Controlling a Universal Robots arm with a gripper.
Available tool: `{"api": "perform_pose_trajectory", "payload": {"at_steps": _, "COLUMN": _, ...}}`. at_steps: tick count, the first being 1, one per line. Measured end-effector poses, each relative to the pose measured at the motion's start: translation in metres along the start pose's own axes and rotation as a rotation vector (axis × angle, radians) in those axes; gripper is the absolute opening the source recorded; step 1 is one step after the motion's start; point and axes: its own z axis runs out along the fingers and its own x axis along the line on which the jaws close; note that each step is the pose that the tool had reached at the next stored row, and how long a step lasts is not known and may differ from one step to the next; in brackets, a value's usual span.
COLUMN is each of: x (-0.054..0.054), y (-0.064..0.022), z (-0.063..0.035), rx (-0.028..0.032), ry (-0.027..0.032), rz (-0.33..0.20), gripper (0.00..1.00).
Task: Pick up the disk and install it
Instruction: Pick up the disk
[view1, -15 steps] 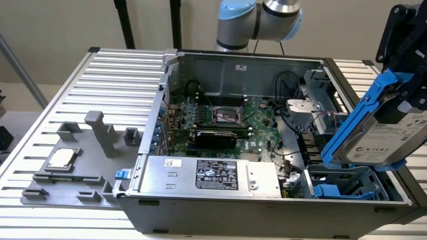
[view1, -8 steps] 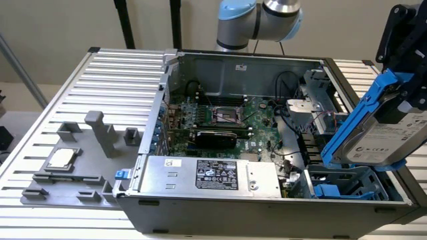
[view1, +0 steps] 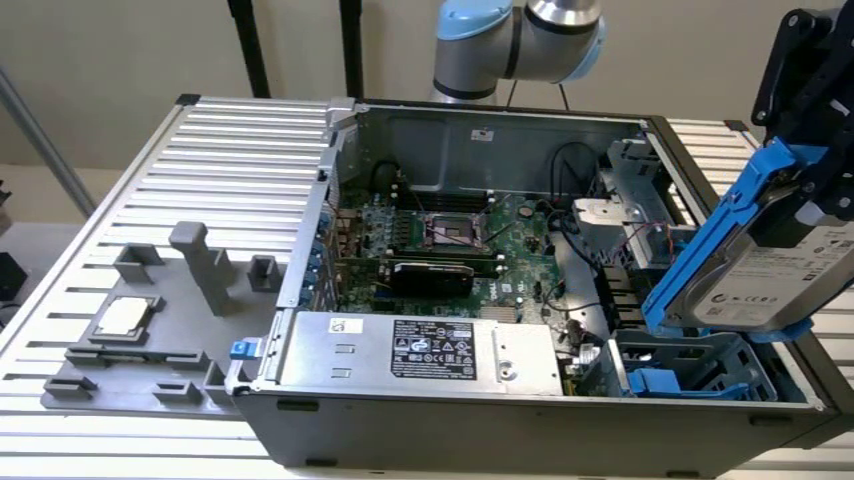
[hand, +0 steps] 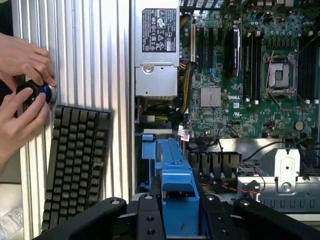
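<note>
The disk (view1: 781, 275) hangs in the air at the exterior view's right, tilted steeply on edge, its silver-grey face and white label turned toward the camera and its blue carrier rails framing it. It sits above the corner of the open computer case (view1: 534, 425), over the drive bay (view1: 687, 375), where another blue plastic part lies in the grey cage; the disk is clear of the bay and touches nothing there. The gripper (view1: 817, 190) is clamped on the disk from above. In the wrist view the blue carrier of the disk (hand: 175, 180) runs down between the black fingers (hand: 150, 217), which press against its sides. Inside the case, just beside the bay, lies the silver power supply (view1: 427, 350) with its black label, and behind it the green motherboard (view1: 514, 225) with the empty processor socket (view1: 454, 232) and loose black cables. The case rests on a ribbed metal table (view1: 227, 160). On the exterior view's left a grey fixture tray (view1: 134, 375) holds a small square silver chip (view1: 123, 316), well apart from the disk. The wrist view also shows a black keyboard (hand: 75, 165) on the table beside the case, and a person's hands (hand: 20, 125) around a small round black knob (hand: 35, 92).
</note>
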Motion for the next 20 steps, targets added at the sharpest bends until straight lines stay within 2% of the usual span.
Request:
{"api": "perform_pose_trajectory", "payload": {"at_steps": 14, "x": 0.0, "y": -0.0004, "z": 0.0249, "rx": 0.0014, "ry": -0.0005, "rz": 0.0, "gripper": 0.0}}
{"api": "perform_pose_trajectory", "payload": {"at_steps": 20, "x": 0.0, "y": -0.0005, "z": 0.0288, "rx": 0.0014, "ry": -0.0004, "rz": 0.0, "gripper": 0.0}}
